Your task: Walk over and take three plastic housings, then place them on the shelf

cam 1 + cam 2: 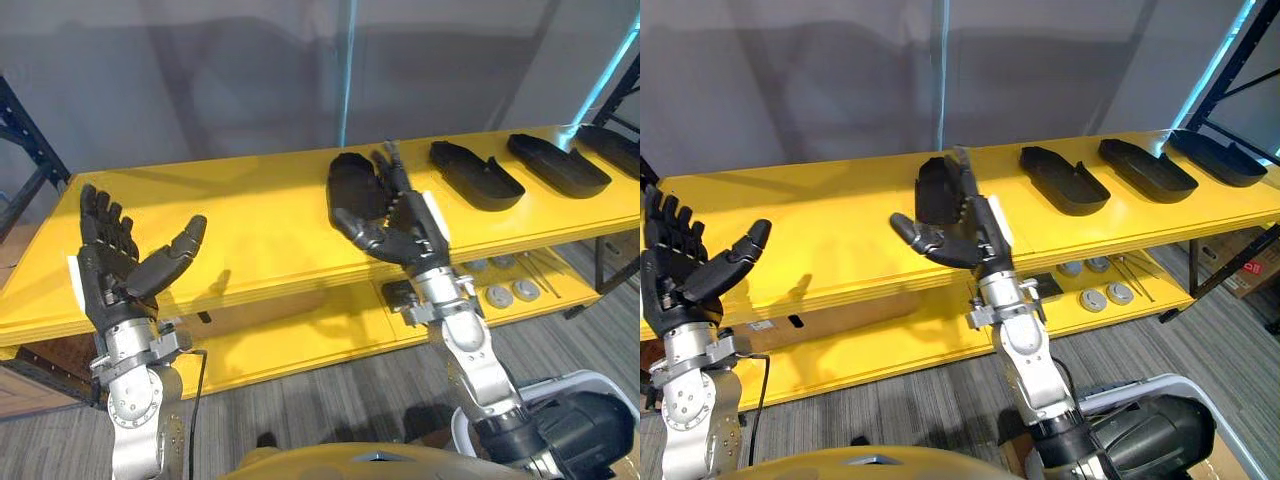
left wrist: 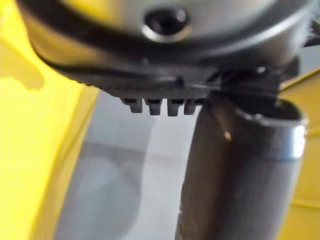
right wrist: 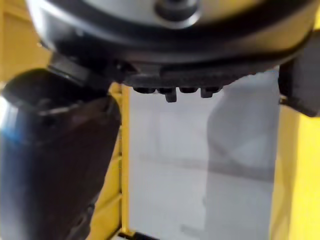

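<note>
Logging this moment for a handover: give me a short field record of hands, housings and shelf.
shelf: yellow, two levels
left hand: open, raised, holding nothing
right hand: open, raised before the leftmost housing; contact unclear
leftmost housing: black, on top level
other housings: three, in a row to its right
lower level: grey discs

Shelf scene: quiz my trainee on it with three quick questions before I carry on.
1. How many housings lie on the top board?
2. True or false: the left hand holds a housing.
3. The open right hand is raised in front of which housing? A. the leftmost B. the rightmost C. the second from the right
Key: 1. four; 2. false, it is open and empty; 3. A.
</note>
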### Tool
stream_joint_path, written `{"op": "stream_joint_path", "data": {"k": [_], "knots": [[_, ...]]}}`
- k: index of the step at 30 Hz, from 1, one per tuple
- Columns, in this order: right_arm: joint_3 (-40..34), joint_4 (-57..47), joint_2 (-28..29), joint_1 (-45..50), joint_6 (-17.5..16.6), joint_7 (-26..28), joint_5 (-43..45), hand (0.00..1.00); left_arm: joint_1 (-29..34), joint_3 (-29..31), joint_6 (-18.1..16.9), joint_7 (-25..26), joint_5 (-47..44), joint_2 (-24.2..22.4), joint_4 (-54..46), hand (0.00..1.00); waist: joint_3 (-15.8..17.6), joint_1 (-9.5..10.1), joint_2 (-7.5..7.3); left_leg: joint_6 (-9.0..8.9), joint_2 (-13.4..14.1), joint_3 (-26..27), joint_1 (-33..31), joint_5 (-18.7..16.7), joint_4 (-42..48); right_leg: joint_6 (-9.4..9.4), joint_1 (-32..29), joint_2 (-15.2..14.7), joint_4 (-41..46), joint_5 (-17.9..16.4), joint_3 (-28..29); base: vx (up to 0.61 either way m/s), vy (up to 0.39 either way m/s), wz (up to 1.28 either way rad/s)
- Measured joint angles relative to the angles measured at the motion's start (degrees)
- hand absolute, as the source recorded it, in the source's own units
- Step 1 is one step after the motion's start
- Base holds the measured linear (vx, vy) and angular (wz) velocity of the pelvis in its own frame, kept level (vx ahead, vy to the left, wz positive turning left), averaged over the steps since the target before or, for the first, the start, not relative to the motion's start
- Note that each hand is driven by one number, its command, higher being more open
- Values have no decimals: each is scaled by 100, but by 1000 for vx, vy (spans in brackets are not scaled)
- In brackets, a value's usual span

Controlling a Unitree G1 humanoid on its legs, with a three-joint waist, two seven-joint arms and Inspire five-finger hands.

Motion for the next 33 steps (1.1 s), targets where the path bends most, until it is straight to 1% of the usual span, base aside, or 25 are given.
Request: {"op": "stream_joint_path", "data": {"k": [1,3,5,6,8,12,15,16,17,18,20,24,28,30,33], "knots": [[64,109,24,-100,7,-7,0,100,0,1,0,13,0,-1,29,100,32,23,-7,-1,0,-38,-19,17,0,-3,1,3,11,-1,-35,-21,-9,30],[257,463,156,-299,125,-46,-2,100,34,9,-6,28,-2,-48,76,100,108,163,-39,-1,-4,-162,-87,53,1,-18,5,12,42,-17,-147,-14,-10,28],[403,664,221,-368,201,-84,-6,100,120,47,-25,15,-6,-78,76,100,163,234,-41,2,-16,-236,-96,64,2,-19,52,12,45,-31,-237,0,-12,26],[518,826,299,-371,207,-153,-53,100,191,46,-25,-18,-5,-103,76,100,210,300,-34,6,-29,-301,-98,73,3,-29,97,9,47,-59,-317,-1,-14,24],[579,1006,397,-379,207,-207,-241,100,226,52,-25,-19,-5,-111,76,100,245,344,-19,8,-42,-399,-111,85,2,-20,140,4,55,-96,-405,-6,-17,27],[660,1267,476,-481,202,-306,-303,100,242,27,-25,-29,-6,-112,76,100,308,413,31,1,-52,-485,-116,97,2,-7,180,3,74,-126,-475,-6,-12,10],[663,1530,496,-692,199,-464,-467,100,245,-67,-25,-32,-12,-113,76,100,401,421,63,7,-52,-531,-154,112,2,7,169,4,92,-136,-528,-22,-15,8],[663,1589,505,-718,199,-536,-472,100,251,-101,-25,-31,-12,-113,76,100,407,430,66,9,-53,-546,-172,114,2,7,165,5,92,-136,-547,-8,-15,15],[662,1770,560,-781,203,-772,-678,100,307,-144,-27,-24,-12,-115,76,100,417,434,72,8,-57,-577,-227,123,3,0,142,6,92,-139,-600,1,-15,13],[665,1830,583,-807,202,-855,-707,100,348,-151,-27,-20,-12,-116,76,100,425,435,77,-6,-57,-585,-236,133,4,-4,132,6,94,-138,-603,14,-14,10],[648,2005,671,-848,204,-1173,-901,100,448,-161,-26,-3,-14,-143,118,100,462,458,112,-7,-61,-602,-260,135,18,-13,106,2,111,-139,-611,17,-10,3],[618,2466,736,-901,211,-1684,-997,100,478,-186,-48,116,-29,-276,260,100,518,468,203,-2,-97,-676,-301,140,25,-1,99,-25,154,-156,-680,24,-15,8],[539,2715,765,-1128,220,-1914,-1134,100,566,-306,-48,207,-35,-319,370,100,603,458,328,-2,-106,-714,-300,142,25,12,83,-51,253,-217,-708,-4,-11,6],[385,2955,832,-1311,226,-2061,-1137,100,583,-377,-51,198,-86,-344,371,100,647,453,406,-10,-115,-789,-297,149,24,20,65,-84,400,-332,-767,-23,-23,15],[294,3034,839,-1427,228,-2189,-1239,100,611,-364,-91,210,-161,-352,371,100,700,490,498,-13,-124,-806,-305,152,26,23,-9,-128,582,-434,-771,-6,-18,4]]}}
